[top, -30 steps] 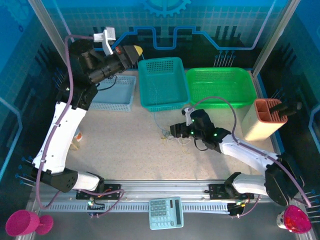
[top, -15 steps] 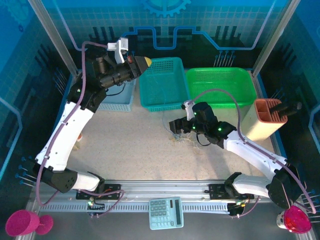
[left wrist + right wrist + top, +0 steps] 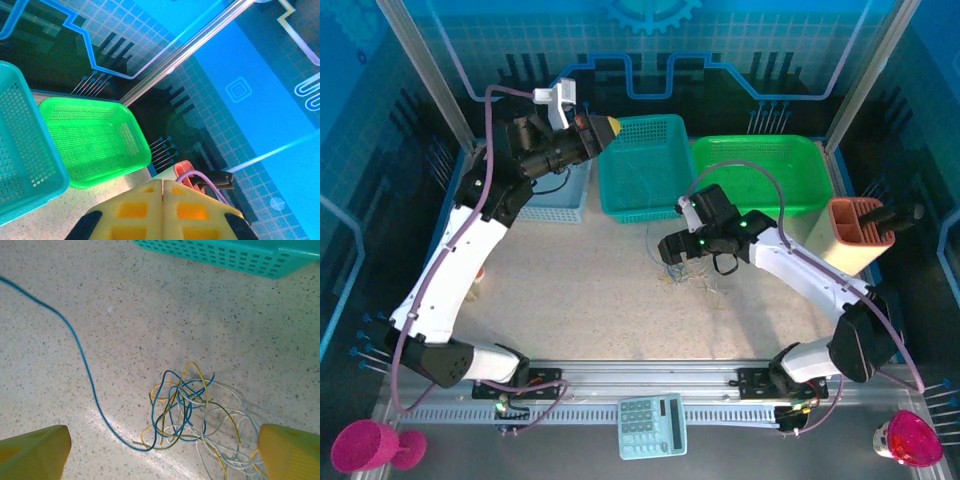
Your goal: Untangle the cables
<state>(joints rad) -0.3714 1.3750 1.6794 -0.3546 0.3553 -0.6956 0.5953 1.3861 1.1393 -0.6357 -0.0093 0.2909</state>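
We hold our right fingers (image 3: 35, 450) spread wide, straddling the cables (image 3: 187, 410) knotted on the bench (image 3: 75, 290) near the teal basket (image 3: 225, 252) — ready, we judge, to pinch one. Our left fingers (image 3: 135, 210) sit pressed together, raised aside — leaving room.

The table (image 3: 75, 285) looks like speckled stone, smooth with a faint sheen. The teal basket (image 3: 235, 254) and green basket (image 3: 95, 145) are glossy perforated plastic. The cables (image 3: 185, 405) have smooth plastic coating.

Blue circuit-print booth
Speckled beige tabletop (image 3: 570, 280), glowing blue grid walls (image 3: 740, 40), silver frame posts (image 3: 420, 70) at the corners
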